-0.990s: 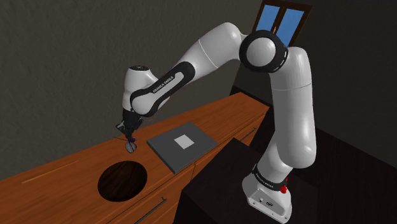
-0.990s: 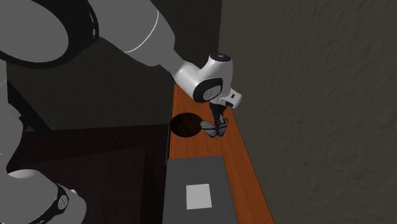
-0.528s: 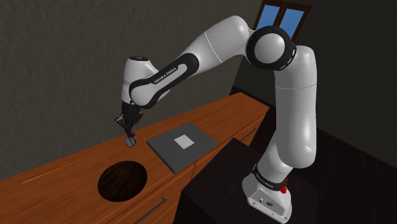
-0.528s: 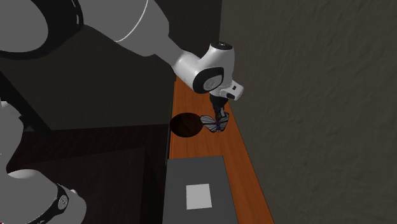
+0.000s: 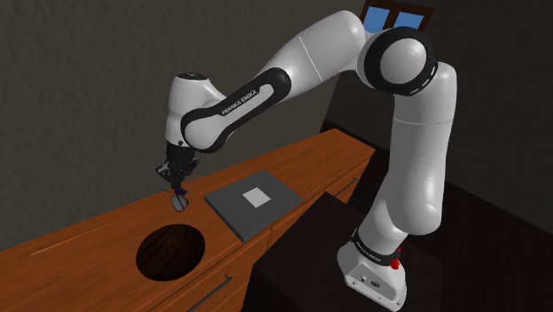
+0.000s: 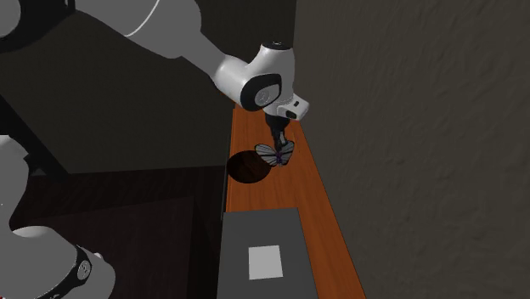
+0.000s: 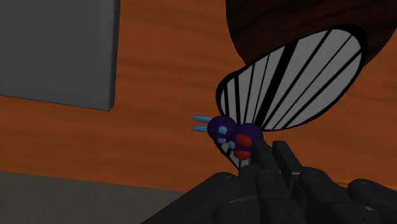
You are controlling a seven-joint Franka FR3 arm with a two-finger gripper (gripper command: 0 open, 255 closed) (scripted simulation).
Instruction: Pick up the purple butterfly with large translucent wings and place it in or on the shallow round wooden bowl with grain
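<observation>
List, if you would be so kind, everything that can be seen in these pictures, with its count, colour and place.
butterfly: one, purple body with black-striped pale wings, held above the counter between the slab and the bowl.
bowl: one, dark brown, round and shallow, on the counter toward the shoulder view's lower left.
slab: one, grey with a lighter square in its middle, flat on the counter beside the stand.
counter: one, orange-brown wood, running along the dark grey wall.
window: one, blue panes in a dark frame, at the shoulder view's top right.
arm: one, white with dark joints, reaching over the counter.
gripper: one, black, shut on the butterfly's body.
</observation>
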